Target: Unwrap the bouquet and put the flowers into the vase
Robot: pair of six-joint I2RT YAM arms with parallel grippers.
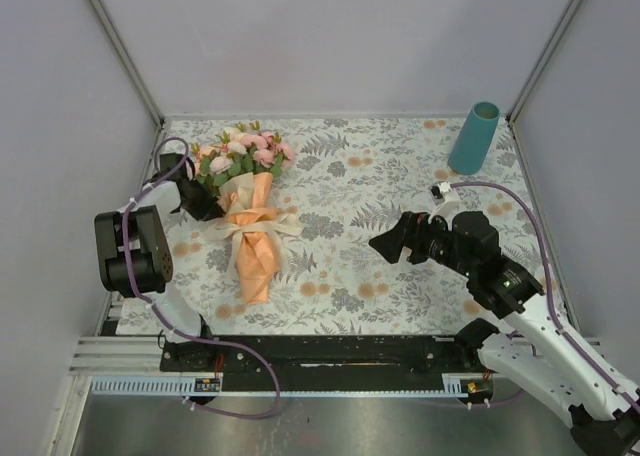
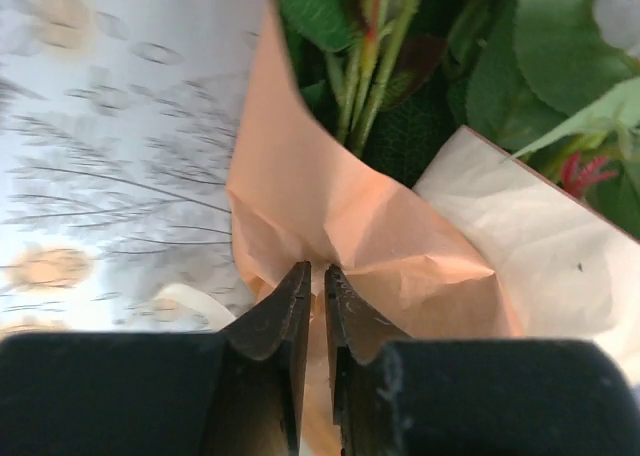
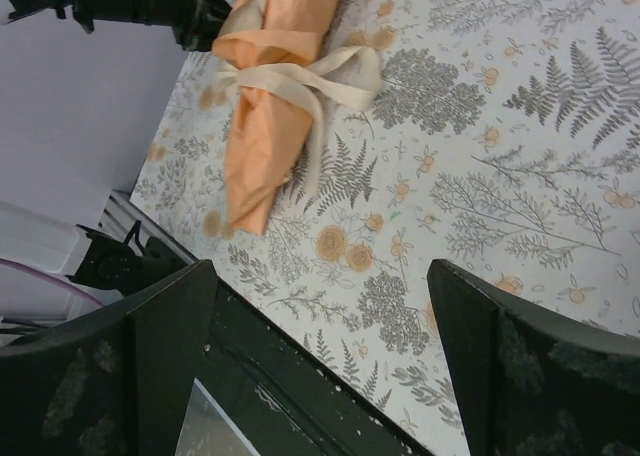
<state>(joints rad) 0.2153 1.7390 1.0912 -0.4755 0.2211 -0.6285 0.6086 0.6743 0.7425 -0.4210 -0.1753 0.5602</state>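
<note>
The bouquet (image 1: pixel 252 238) lies on the left of the tablecloth, wrapped in tan-orange paper (image 2: pixel 330 206) tied with a cream ribbon (image 3: pixel 300 76). Its flowers (image 1: pixel 245 151) point to the far side, their green stems (image 2: pixel 365 76) showing above the wrap's edge. My left gripper (image 1: pixel 205 204) sits at the bouquet's left side. In the left wrist view that gripper (image 2: pixel 315 271) is shut, a fold of the paper pinched between its tips. The teal vase (image 1: pixel 474 138) stands upright at the far right. My right gripper (image 1: pixel 385 244) hovers open right of the bouquet (image 3: pixel 270 96), nothing between its fingers (image 3: pixel 180 326).
A black rail (image 1: pixel 330 351) runs along the near table edge below my right gripper (image 3: pixel 320 266). Grey walls close in the left, far and right sides. Patterned cloth (image 1: pixel 360 176) stretches between bouquet and vase.
</note>
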